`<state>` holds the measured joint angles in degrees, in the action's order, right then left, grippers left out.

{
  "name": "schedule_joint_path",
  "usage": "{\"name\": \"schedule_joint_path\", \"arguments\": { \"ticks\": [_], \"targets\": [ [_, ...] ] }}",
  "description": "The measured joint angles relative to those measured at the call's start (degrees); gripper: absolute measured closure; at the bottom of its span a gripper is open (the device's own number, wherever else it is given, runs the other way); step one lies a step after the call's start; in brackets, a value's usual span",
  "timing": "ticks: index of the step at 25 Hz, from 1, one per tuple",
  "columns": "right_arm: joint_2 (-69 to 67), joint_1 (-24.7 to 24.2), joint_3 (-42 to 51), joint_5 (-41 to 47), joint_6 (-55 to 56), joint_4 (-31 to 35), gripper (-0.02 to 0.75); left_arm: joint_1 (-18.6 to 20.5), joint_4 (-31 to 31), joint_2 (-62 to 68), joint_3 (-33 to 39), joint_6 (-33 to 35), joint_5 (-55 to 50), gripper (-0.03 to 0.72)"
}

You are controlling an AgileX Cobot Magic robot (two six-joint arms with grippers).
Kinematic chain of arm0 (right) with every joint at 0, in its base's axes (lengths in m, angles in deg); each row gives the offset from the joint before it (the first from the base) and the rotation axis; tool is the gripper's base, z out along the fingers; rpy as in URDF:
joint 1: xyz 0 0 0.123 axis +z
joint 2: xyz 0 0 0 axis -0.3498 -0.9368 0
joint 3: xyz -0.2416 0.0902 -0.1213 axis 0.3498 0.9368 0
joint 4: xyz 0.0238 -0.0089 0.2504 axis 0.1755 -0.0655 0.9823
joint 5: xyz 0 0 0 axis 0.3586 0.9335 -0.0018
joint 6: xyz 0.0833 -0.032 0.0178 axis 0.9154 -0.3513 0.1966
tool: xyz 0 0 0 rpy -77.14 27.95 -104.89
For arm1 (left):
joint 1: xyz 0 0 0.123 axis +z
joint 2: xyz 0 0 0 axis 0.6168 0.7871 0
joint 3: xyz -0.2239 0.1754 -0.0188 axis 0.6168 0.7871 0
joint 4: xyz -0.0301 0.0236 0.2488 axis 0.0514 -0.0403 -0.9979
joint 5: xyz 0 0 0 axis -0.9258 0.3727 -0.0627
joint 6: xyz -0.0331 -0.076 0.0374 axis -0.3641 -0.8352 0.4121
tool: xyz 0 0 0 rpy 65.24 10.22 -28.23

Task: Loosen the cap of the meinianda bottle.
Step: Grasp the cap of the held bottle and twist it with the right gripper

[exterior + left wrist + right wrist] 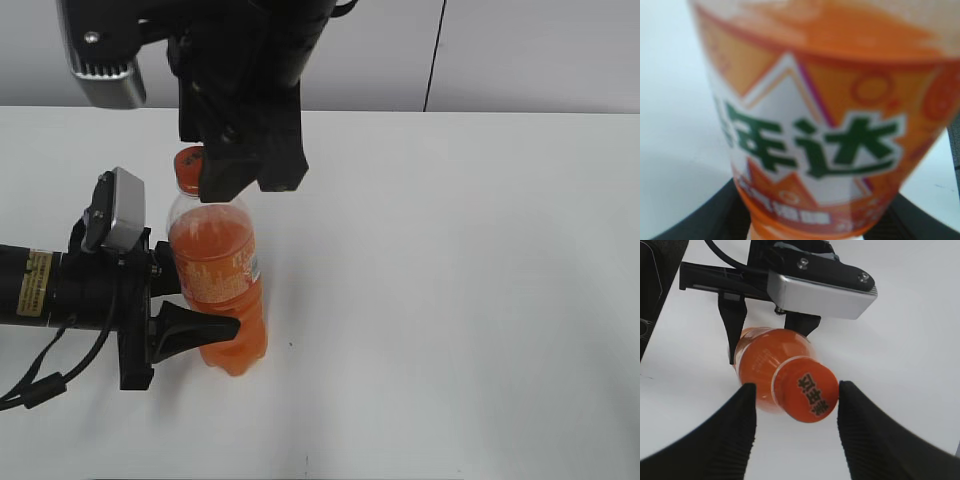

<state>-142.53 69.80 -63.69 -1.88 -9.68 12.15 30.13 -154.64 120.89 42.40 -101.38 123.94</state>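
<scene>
The meinianda bottle (215, 265), clear with orange drink and an orange-and-white label, stands upright on the white table. Its orange cap (186, 165) is on the neck. My left gripper (200, 300) is shut on the bottle's lower body from the left. In the left wrist view the bottle (815, 125) fills the frame between the left gripper's dark fingers (805, 222). My right gripper (245, 180) hangs over the cap. In the right wrist view my right gripper (794, 390) is open. The cap (807, 395) lies between its fingers, close to the right one, above the bottle (757, 357).
The white table (450, 300) stretches to the right and front of the bottle. A pale wall with a dark vertical line (433, 55) stands behind it. The left arm's body and cable (40, 285) lie along the table's left side.
</scene>
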Motion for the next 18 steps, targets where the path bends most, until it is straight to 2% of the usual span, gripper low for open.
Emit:
{"name": "schedule_joint_path", "arguments": {
  "ticks": [3, 8, 10, 15, 18],
  "targets": [
    [-0.1, 0.0, -1.6, 1.3, 1.0, 0.1, 0.269, 0.0, 0.0, 0.0, 0.0, 0.0, 0.0, 0.305],
    [-0.1, 0.0, -5.3, 3.5, 6.1, 0.8, 0.256, 0.0, 0.0, 0.0, 0.0, 0.0, 0.0, 0.305],
    [-0.1, 0.0, -6.7, 3.6, 14.0, 1.4, 0.256, 0.0, 0.0, 0.0, 0.0, 0.0, 0.0, 0.305],
    [-0.1, 0.0, -7.2, 2.4, 46.3, 1.6, 0.256, 0.0, 0.0, 0.0, 0.0, 0.0, 0.0, 0.305],
    [-0.1, 0.0, -7.2, 1.9, 57.9, 1.7, 0.256, 0.0, 0.0, 0.0, 0.0, 0.0, 0.0, 0.305]
  ]
}}
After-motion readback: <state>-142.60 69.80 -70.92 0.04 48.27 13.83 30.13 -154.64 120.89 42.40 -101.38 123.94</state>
